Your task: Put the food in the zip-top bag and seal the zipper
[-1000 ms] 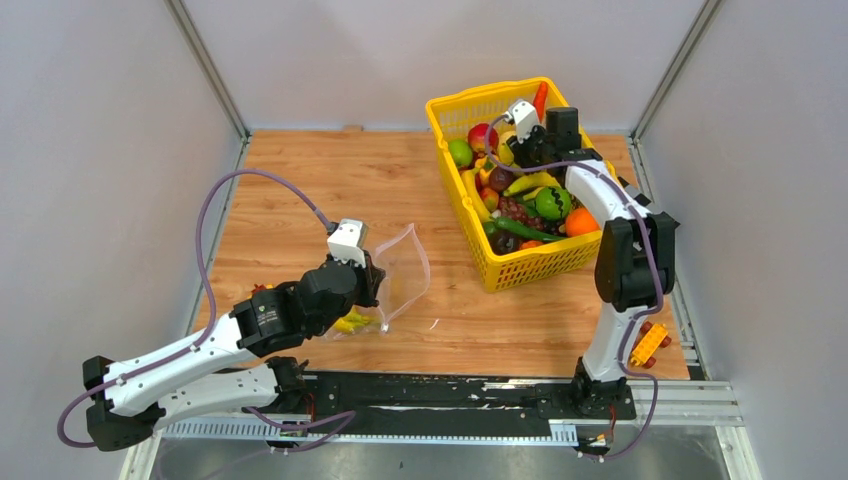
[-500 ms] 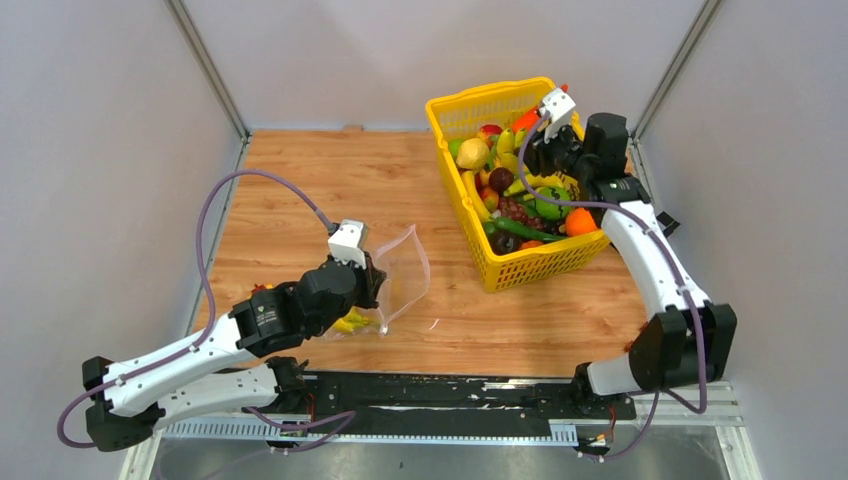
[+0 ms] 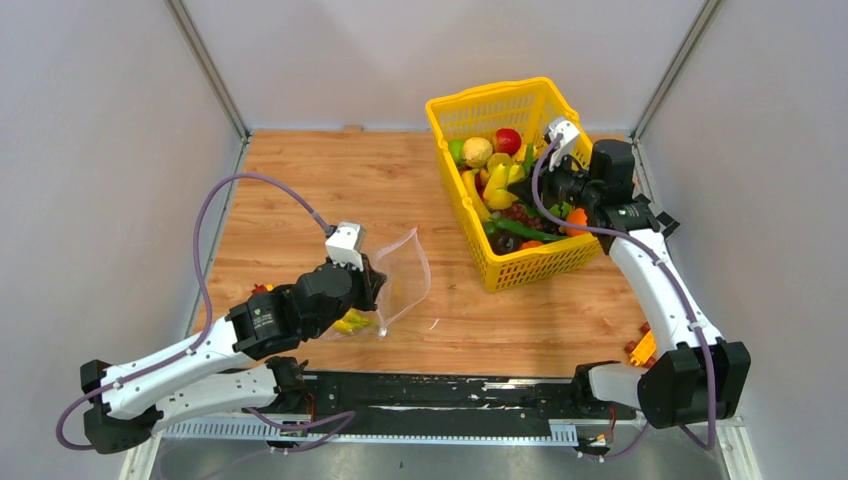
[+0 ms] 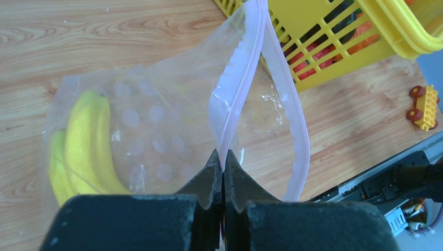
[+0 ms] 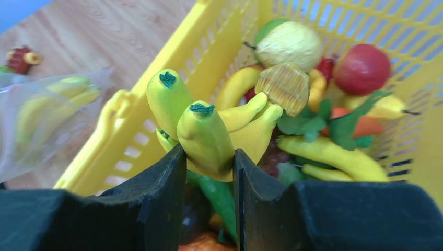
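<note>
Your landmark is the yellow basket (image 3: 520, 268), sitting at the far right of the wooden table (image 3: 330, 180) and piled with toy food.

Left gripper (image 4: 223, 157): the jaws are pressed fully together, pinching 1 lip of the zip-top bag (image 4: 172, 104) right at its mouth. The zipper (image 4: 245, 68) runs away from your fingertips toward the basket, and its 2 strips stand apart, so the mouth gapes. The bag lies on the table to the left of the basket and nearer to you, with a pair of yellow bananas (image 4: 89, 141) inside at its closed end. Your left arm lies low, reaching from the near left corner toward the basket, forearm almost flat and wrist tipped down onto the bag.

Right gripper (image 5: 209, 154): the jaws are partly closed, clamped on a banana bunch (image 5: 203, 133) of several yellow pieces with green stem tips, squeezed between both pads. The bunch hangs over the basket's middle, above the pile. Your right arm rises beside the basket's right side, elbow low at the near edge and wrist folded left across the rim.

In the basket beyond the bunch you have a pale lemon (image 5: 290, 44) and a red apple (image 5: 361, 68). A small toy brick car (image 4: 424, 107) lies on the table nearer than the basket's right corner.
</note>
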Tool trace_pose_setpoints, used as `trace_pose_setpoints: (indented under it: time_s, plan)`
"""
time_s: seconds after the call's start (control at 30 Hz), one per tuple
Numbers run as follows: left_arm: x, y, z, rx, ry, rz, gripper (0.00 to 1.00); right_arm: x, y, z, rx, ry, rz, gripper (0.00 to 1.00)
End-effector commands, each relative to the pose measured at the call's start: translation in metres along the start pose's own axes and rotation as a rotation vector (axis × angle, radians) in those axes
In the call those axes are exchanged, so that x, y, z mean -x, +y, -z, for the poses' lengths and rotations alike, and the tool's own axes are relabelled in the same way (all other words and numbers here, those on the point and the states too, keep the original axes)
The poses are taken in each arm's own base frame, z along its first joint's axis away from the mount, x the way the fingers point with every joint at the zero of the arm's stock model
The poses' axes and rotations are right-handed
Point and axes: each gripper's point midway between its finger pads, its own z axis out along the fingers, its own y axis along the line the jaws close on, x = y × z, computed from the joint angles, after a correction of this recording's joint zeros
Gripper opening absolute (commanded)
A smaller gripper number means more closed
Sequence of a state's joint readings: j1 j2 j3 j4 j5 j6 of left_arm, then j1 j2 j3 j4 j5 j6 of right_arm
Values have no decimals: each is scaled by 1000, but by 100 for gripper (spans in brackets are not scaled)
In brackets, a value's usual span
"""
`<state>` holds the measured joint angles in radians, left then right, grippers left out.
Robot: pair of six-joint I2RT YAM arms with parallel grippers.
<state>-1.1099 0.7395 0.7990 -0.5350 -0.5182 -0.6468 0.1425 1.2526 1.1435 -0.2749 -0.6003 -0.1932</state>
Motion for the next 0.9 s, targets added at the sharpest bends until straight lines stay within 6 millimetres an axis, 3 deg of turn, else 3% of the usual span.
trace_pose_setpoints:
  time_s: [0.0,0.13,0.27,0.37,0.5,0.87]
  plan:
    - [4,-7,-2,-23,-18,33,0,12,38,13,165,-34,-72,20]
    - [5,-6,-1,-22,-21,36,0,40,59,28,218,-150,-122,17]
    - [6,-6,0,-24,-26,45,0,68,80,56,218,-232,-125,16]
    - [7,-10,-1,-38,-29,49,0,77,97,78,236,-291,-85,16]
    - [10,-16,-1,-58,-29,55,0,83,123,101,319,-347,-51,18]
    - [14,-17,3,-80,-46,81,0,71,200,138,733,-322,67,17]
